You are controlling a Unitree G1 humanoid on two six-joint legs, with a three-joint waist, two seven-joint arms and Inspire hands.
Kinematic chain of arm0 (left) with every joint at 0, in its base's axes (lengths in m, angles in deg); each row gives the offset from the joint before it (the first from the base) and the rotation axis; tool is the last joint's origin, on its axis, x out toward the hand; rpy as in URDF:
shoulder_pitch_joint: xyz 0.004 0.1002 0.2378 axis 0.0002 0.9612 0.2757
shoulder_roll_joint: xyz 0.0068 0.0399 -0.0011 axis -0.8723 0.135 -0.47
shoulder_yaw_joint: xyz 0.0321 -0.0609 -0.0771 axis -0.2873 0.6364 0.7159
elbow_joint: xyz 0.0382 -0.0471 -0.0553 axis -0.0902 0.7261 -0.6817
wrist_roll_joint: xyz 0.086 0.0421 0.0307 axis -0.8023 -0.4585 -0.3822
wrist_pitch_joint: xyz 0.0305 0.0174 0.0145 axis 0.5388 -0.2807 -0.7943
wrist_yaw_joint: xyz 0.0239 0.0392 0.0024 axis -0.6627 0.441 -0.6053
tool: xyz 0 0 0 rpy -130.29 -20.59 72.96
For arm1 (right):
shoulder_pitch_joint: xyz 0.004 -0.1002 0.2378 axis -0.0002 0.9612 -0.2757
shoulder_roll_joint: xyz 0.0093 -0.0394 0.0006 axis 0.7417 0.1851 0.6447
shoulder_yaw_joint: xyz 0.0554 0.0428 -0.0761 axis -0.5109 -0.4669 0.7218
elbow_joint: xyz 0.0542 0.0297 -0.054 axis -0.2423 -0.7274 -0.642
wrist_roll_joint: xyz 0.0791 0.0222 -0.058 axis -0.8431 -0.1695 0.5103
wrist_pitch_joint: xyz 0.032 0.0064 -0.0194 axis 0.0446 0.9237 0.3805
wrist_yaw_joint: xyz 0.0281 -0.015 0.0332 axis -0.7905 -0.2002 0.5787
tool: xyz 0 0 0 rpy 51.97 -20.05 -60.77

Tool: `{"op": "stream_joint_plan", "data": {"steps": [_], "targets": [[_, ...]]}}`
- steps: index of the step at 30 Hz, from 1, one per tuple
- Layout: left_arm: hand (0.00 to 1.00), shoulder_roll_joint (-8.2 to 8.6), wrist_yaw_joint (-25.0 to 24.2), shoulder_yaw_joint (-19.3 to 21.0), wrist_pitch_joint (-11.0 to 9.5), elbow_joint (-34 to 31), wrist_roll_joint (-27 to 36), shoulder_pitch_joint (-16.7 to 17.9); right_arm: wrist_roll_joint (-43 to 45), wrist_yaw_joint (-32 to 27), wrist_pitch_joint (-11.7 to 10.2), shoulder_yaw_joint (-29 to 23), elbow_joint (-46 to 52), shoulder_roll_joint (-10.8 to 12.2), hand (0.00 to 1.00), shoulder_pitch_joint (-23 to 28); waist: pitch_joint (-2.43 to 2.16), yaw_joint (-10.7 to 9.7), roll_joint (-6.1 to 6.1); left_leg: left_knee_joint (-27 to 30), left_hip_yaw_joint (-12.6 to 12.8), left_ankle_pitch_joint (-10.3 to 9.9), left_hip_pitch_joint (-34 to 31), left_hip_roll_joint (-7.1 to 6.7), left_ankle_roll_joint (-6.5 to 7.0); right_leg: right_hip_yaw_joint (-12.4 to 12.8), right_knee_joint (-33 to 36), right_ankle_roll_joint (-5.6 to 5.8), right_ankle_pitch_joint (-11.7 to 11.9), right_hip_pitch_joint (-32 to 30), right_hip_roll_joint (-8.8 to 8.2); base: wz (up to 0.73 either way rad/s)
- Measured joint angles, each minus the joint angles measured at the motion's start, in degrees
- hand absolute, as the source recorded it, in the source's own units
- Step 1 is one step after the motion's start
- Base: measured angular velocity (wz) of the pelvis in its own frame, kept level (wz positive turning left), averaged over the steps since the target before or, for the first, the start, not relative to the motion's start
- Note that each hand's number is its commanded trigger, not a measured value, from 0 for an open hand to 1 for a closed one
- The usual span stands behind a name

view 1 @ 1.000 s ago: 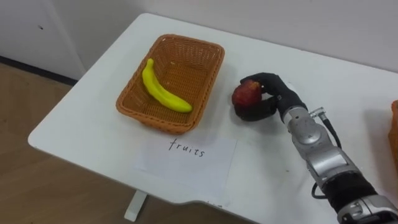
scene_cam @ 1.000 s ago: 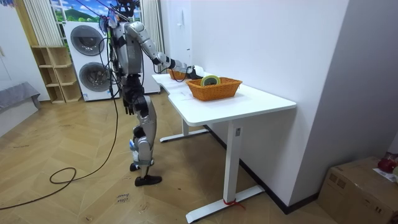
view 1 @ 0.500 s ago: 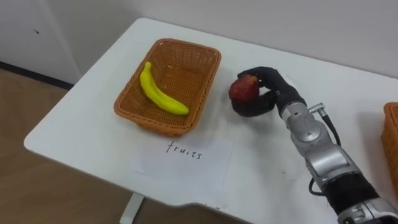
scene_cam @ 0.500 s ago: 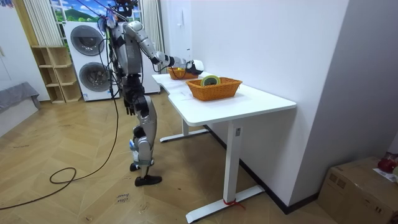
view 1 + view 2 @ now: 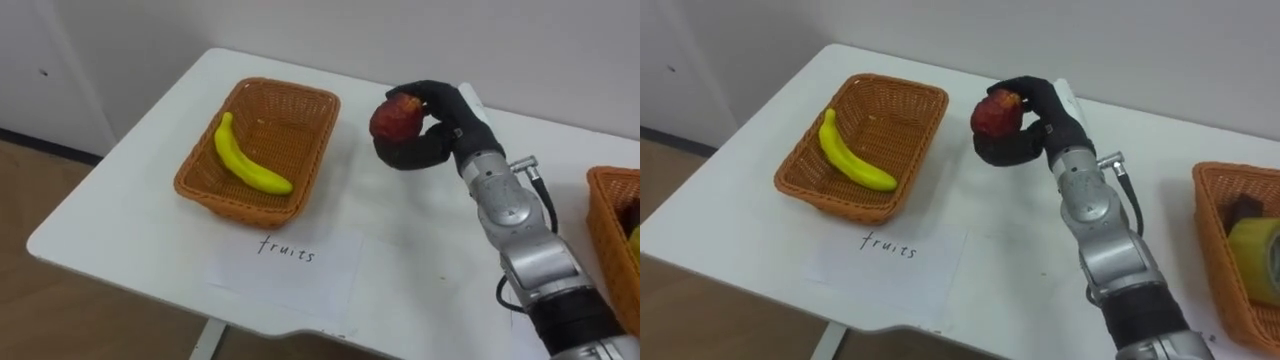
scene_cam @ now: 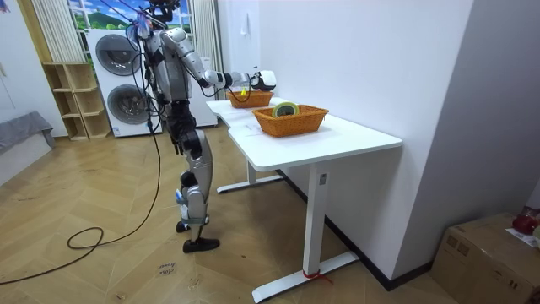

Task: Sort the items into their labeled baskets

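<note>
- While a paper label [image 5: 285,262] lies nearest on the tabletop [image 5: 420,260], the fruit basket [image 5: 232,205] behind holds a banana [image 5: 250,165].
- Farther back, the right robot hand [image 5: 450,120] clasps an apple [image 5: 396,118] aloft beside that basket; released early, it could roll away.

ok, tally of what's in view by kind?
Fruit: 2, banana in the left basket, apple held in the right hand.
Baskets: 2, left and right.
Tape: 1, tape roll in the right basket.
Paper: 1, paper label.
Total: 6, leaving out a dark item in that basket I can't identify.
</note>
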Motion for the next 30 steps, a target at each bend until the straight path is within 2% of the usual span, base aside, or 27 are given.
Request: {"op": "stream_joint_plan", "data": {"steps": [6, 13, 21, 27, 30], "targets": [[0.0, -0.04, 0.0, 0.2, -0.1, 0.2, -1.2, 0.4, -1.9, 0.0, 0.0, 0.0, 3.2, 0.0, 1.0, 0.0, -0.36, 0.5, -0.69, 0.0, 0.5, 0.0, 0.2, 0.07, 0.0, -0.1, 0.0, 0.02, 0.0, -0.1, 0.0, -0.01], [0.0, -0.6, -0.5, 2.6, -0.1, 0.2, -1.6, 0.2, -2.0, -0.8, 0.0, 0.0, 4.7, 0.0, 1.0, 0.0, -0.19, 2.0, -1.58, -0.1, 0.4, -0.1, 0.9, 0.04, 0.12, -0.1, 0.0, 0.09, -0.1, 0.7, -0.09, 0.0], [0.0, -0.6, -1.6, 3.4, 0.0, 0.2, -2.3, 0.0, -1.6, -1.1, 0.1, 0.1, 4.7, 0.2, 1.0, 0.0, -0.03, 3.6, -1.41, 0.0, 0.3, -0.2, 0.8, -0.05, 0.26, -0.4, 0.0, 0.11, -0.1, 0.9, -0.25, 0.0], [0.0, -0.61, -2.1, 3.4, 0.0, 0.5, -2.8, 0.1, 1.0, -1.1, 0.1, 0.1, 6.8, 2.3, 1.0, 0.0, 0.04, 3.7, -1.3, 0.4, -0.6, -0.2, 0.3, -0.17, 0.26, -1.6, 0.1, 0.17, -0.1, 1.0, -0.38, 0.08], [0.0, -0.71, -3.0, 3.4, 0.1, 0.6, -3.1, 0.4, 0.9, -1.2, 0.1, 0.2, 7.9, 2.4, 1.0, -0.1, 0.08, 4.1, -1.24, 0.4, -1.0, -0.2, 0.2, -0.23, 0.26, -2.0, 0.1, 0.22, -0.1, 1.0, -0.42, 0.09]]}}
